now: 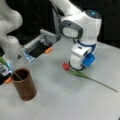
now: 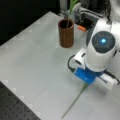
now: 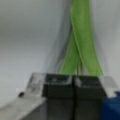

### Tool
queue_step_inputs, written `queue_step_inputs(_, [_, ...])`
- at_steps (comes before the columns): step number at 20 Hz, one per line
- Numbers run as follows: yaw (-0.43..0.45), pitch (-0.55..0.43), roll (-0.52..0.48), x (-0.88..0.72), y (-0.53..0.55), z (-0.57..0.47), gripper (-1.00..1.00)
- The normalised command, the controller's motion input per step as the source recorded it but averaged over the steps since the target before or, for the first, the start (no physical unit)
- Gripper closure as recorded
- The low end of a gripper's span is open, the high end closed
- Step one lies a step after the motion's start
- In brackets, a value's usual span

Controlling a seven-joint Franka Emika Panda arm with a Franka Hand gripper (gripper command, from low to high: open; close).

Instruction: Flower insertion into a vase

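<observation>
Brown wood-grain marks the vase [image 1: 24, 84], a straight-sided cup standing upright on the grey counter [image 1: 62, 100]; in both front views its dark hollow already holds a thin green stem [image 2: 68, 21] that leans out over the rim.

Taking the vase as the landmark, the flower [image 1: 82, 75] is well apart from it, toward a front view's right. Its red bloom [image 1: 66, 66] points back toward the vase, and its long green stalk runs away from the vase toward a front view's lower right. In a front view the same stalk [image 2: 75, 101] trails from under the arm toward the bottom edge, on the far side of the arm from the vase [image 2: 66, 33].

The pincer [image 1: 72, 68] is a little above the counter, right over the flower, just behind the bloom, with the white wrist and a blue block [image 1: 88, 60] above it. In the wrist view the two dark fingers [image 3: 58, 86] stand pressed together with no gap showing, and green leaves [image 3: 80, 47] and the stalk show beyond them; the pincer [image 3: 73, 82] is closed above the flower, holding nothing.

Behind the vase, toward the back edge of the counter, sits a grey box [image 1: 41, 45] with an orange tab [image 1: 48, 50].
</observation>
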Motion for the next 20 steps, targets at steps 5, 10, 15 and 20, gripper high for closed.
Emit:
queue_step_inputs(5, [-0.093, 0.013, 0.042, -0.01, -0.03, 0.02, -1.00])
queue_step_inputs(10, [-0.080, -0.013, 0.066, 0.05, -0.06, 0.01, -1.00])
queue_step_inputs(15, [-0.049, 0.004, 0.030, 0.15, -0.12, -0.01, -1.00])
queue_step_inputs(20, [-0.012, -0.020, 0.021, 0.30, -0.12, -0.08, -1.00])
